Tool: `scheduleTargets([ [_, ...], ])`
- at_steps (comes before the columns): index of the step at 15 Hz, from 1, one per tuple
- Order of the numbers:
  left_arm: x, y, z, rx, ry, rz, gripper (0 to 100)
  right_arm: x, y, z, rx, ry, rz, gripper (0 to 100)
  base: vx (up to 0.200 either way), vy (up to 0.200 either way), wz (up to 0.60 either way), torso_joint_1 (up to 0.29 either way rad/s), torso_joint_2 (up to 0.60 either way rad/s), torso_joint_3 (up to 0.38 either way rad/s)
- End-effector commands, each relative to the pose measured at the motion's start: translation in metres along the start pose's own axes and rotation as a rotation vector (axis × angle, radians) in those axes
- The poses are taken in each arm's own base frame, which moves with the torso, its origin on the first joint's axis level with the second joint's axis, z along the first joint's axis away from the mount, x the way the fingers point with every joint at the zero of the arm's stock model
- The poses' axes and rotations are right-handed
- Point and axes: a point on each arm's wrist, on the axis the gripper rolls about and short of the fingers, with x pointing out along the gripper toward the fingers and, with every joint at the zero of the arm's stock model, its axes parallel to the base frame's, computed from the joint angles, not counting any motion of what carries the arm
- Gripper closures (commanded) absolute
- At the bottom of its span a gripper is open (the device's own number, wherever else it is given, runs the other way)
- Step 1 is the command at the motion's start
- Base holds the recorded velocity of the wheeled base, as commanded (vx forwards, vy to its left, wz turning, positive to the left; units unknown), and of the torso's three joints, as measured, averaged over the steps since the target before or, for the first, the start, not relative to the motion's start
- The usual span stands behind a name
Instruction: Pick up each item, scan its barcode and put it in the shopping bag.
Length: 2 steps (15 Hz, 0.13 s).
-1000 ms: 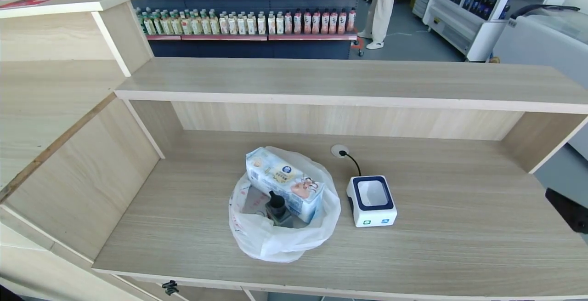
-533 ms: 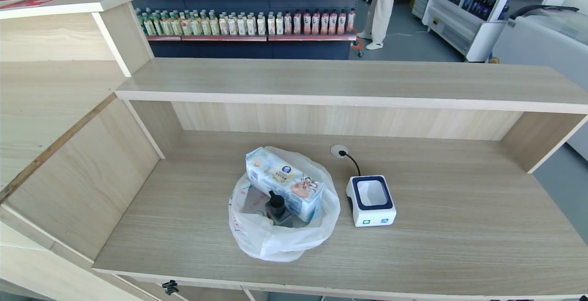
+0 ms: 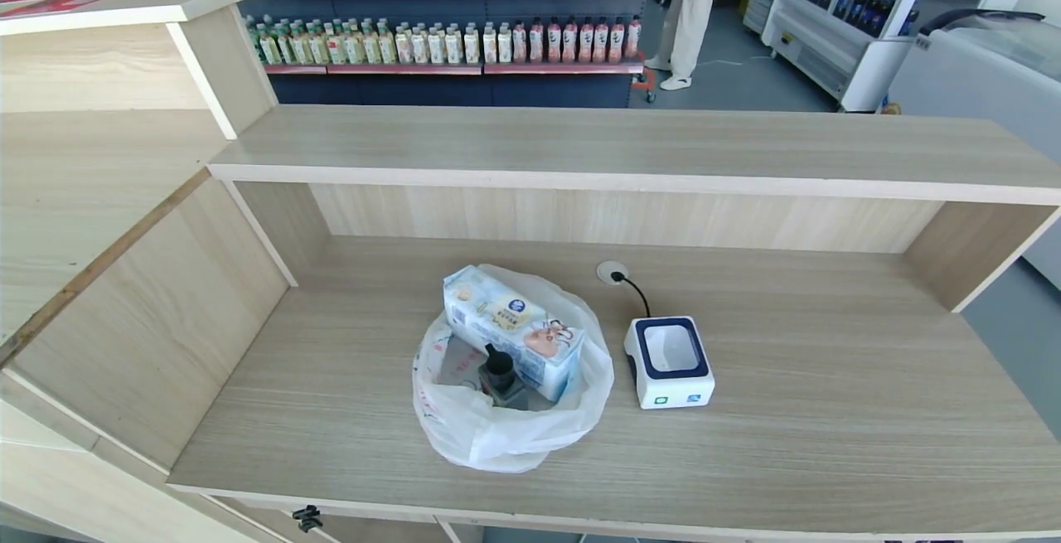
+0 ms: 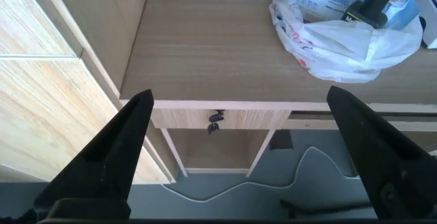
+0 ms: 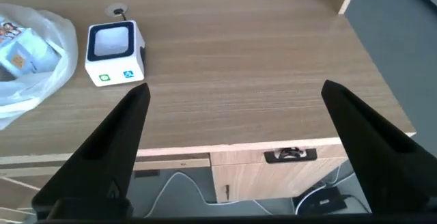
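Note:
A white plastic shopping bag [image 3: 510, 435] sits open on the wooden counter [image 3: 829, 410]. Inside it lie a pale blue tissue pack [image 3: 510, 327] and a dark bottle [image 3: 500, 377] with a black cap. Just right of the bag stands the white barcode scanner [image 3: 670, 361] with its dark-framed window facing up. My left gripper [image 4: 246, 149] hangs open above the counter's front edge, left of the bag [image 4: 355, 43]. Off the counter's front edge hangs my right gripper [image 5: 235, 149], open, with the scanner [image 5: 115, 52] beyond it.
A black cable [image 3: 637, 294] runs from the scanner to a grommet in the counter. A raised shelf [image 3: 630, 149] spans the back, and a side wall [image 3: 149, 319] closes the left. Drawer handles [image 5: 291, 155] sit under the counter's front edge.
A dark part of my right arm at the right edge of the head view one second ago has dropped out of sight. The bag, its contents and the scanner have not moved.

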Motion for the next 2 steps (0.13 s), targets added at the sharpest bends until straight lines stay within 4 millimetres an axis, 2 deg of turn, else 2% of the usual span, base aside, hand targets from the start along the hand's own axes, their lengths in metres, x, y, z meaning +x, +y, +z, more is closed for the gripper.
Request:
scheduleTargets([
  [1,0.0000,0.0000,0.0000,0.000,-0.001,0.000,0,0.0003,0.0000,0.0000,-0.002,0.003,0.001,0,0.000,0.000,0.00,0.000,0.00,0.000],
  [2,0.0001,0.0000,0.0001,0.000,0.001,0.000,0,0.0001,0.0000,-0.0001,-0.001,0.001,0.001,0,0.000,0.000,0.00,0.000,0.00,0.000],
])
